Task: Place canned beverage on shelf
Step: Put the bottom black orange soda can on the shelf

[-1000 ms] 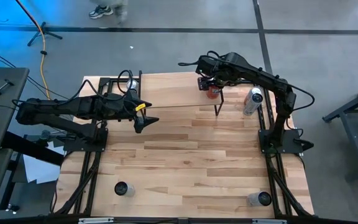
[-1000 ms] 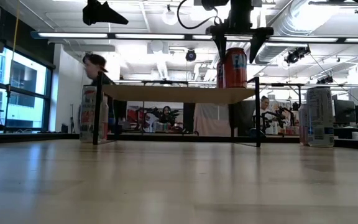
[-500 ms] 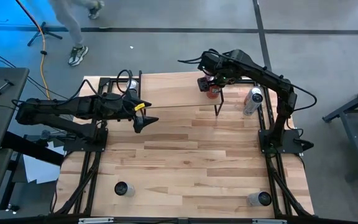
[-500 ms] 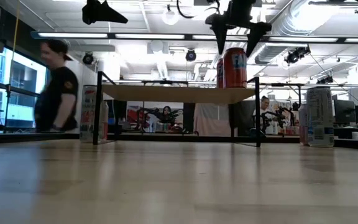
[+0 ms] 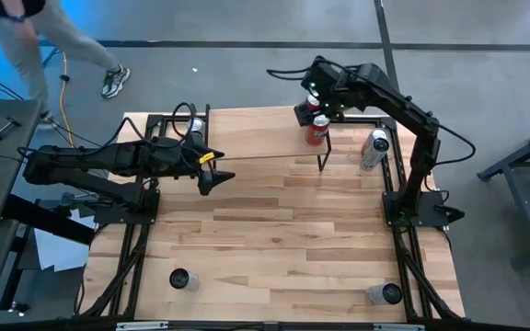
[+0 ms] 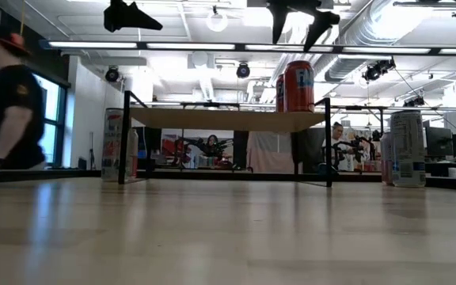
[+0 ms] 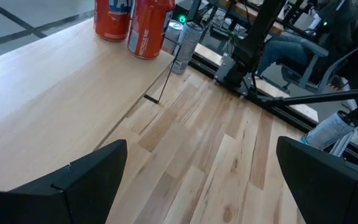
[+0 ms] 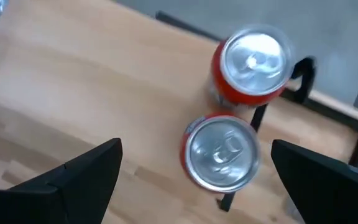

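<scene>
right gripper [image 6: 302, 32] wide, empty, above the red cans [image 5: 317, 129] upper right of high view | both cans upright, side by side, on shelf [image 6: 228, 119] corner, so your placement looks done | left gripper [image 5: 212, 175] wide, waiting mid-left

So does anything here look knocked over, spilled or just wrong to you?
Nothing stands out. Two red cans stand upright near one end of the shelf, no spill around them. The right gripper hangs open above them, holding nothing. The left gripper waits open over the shelf's other end.
</scene>
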You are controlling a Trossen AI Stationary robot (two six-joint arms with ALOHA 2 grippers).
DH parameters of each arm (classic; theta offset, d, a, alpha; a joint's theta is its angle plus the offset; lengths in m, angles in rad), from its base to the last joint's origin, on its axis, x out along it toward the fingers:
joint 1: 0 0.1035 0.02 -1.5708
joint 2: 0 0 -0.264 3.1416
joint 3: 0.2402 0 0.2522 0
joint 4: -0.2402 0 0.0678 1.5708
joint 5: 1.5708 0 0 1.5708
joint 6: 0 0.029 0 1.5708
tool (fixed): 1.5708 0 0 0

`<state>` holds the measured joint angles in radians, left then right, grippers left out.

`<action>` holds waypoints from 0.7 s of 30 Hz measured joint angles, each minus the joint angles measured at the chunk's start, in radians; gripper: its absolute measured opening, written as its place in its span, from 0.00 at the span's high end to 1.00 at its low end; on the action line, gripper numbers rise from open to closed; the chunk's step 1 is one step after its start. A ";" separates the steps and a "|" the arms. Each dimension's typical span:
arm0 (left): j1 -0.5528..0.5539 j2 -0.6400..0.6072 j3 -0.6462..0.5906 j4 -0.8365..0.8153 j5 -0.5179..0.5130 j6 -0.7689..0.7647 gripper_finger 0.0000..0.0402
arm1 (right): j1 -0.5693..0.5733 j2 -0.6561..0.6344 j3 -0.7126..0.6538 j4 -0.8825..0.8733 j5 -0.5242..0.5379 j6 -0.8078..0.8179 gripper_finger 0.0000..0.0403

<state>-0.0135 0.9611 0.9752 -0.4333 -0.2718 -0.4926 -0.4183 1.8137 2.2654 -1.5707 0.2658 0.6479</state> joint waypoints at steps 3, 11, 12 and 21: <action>0.000 0.000 0.000 0.049 -0.001 -0.001 0.06 | -0.001 -0.014 0.023 0.000 0.075 -0.002 0.01; 0.002 0.000 0.000 0.239 -0.025 0.025 0.06 | -0.001 -0.119 0.013 -0.001 0.185 -0.192 0.01; 0.006 0.000 0.000 0.260 -0.036 0.031 0.06 | -0.001 -0.134 0.011 -0.001 0.191 -0.265 0.01; 0.061 0.000 0.000 0.351 -0.089 0.057 0.06 | 0.000 -0.269 0.010 -0.001 0.140 -0.335 0.01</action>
<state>0.0478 0.9611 0.9756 -0.0826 -0.3611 -0.4355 -0.4183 1.5444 2.2749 -1.5714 0.4055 0.3131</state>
